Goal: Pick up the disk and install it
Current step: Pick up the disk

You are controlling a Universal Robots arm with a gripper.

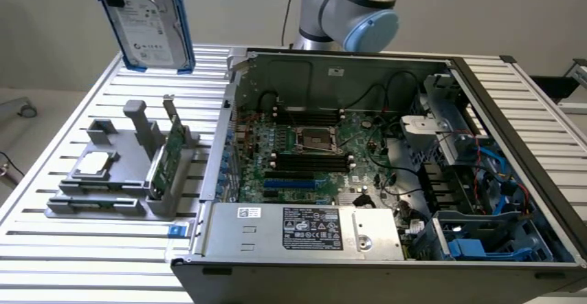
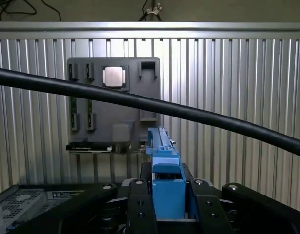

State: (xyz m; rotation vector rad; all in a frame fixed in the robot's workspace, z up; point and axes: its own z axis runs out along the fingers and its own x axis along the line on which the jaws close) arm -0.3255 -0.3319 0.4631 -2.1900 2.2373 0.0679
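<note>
My claw is clamped on the blue rail of the disk, which hangs upright above the desk, at ten o'clock from the open computer case. I judge a firm, square grip matters most, without swinging it into the case's walls.

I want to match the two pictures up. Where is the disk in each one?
Exterior view: the disk is held high at the exterior view's top left, above the table.
Wrist view: the disk is edge-on, clamped in the gripper.
Shared landmark: the grey holder carrying the square chip.
</note>
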